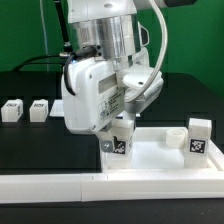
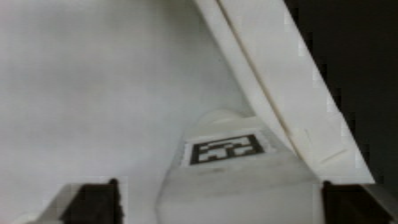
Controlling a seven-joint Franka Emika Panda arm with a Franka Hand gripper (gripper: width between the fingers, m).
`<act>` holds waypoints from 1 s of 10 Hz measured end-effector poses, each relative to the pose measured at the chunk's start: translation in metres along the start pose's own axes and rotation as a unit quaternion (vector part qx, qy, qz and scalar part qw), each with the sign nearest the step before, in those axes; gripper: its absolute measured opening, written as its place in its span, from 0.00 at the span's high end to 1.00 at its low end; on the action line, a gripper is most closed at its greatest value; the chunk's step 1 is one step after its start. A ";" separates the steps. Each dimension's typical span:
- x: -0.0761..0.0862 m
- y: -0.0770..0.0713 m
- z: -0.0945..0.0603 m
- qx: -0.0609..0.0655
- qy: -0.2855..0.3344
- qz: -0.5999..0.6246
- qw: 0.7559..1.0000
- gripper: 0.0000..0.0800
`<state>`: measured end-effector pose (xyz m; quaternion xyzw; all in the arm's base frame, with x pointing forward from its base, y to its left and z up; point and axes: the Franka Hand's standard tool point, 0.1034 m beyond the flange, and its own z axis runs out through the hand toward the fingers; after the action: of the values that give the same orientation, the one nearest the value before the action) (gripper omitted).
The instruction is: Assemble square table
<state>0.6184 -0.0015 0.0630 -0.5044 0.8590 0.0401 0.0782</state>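
Observation:
The square table top (image 1: 155, 157) is a white tray with a raised rim, lying at the exterior view's right. One white tagged leg block (image 1: 119, 144) stands at its near left corner. My gripper (image 1: 117, 137) is over this leg, open, with a finger on each side. In the wrist view the leg (image 2: 228, 152) sits between the dark fingertips (image 2: 93, 203), with a gap beside it, just inside the top's rim (image 2: 267, 80). A second leg (image 1: 199, 136) stands at the top's right corner, beside a round socket (image 1: 175, 134). Two more legs (image 1: 12, 109) (image 1: 38, 108) lie on the black table at the left.
A long white bar-shaped wall (image 1: 70, 187) runs along the front edge, just before the table top. The black table surface (image 1: 30, 145) lies between the loose legs and the wall. A green backdrop stands behind the arm.

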 end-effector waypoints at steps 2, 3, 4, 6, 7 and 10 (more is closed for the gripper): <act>-0.010 0.002 -0.008 0.003 -0.005 -0.006 1.000 0.20; -0.017 0.003 -0.020 0.005 -0.012 -0.010 1.000 0.20; -0.029 0.003 -0.040 0.006 -0.024 -0.015 1.000 0.19; -0.031 0.005 -0.042 0.008 -0.025 -0.018 0.999 0.19; -0.031 0.005 -0.041 0.007 -0.025 -0.019 0.999 0.19; -0.031 0.005 -0.040 0.007 -0.024 -0.019 0.999 0.19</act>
<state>0.6249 0.0218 0.1075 -0.5191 0.8473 0.0452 0.1034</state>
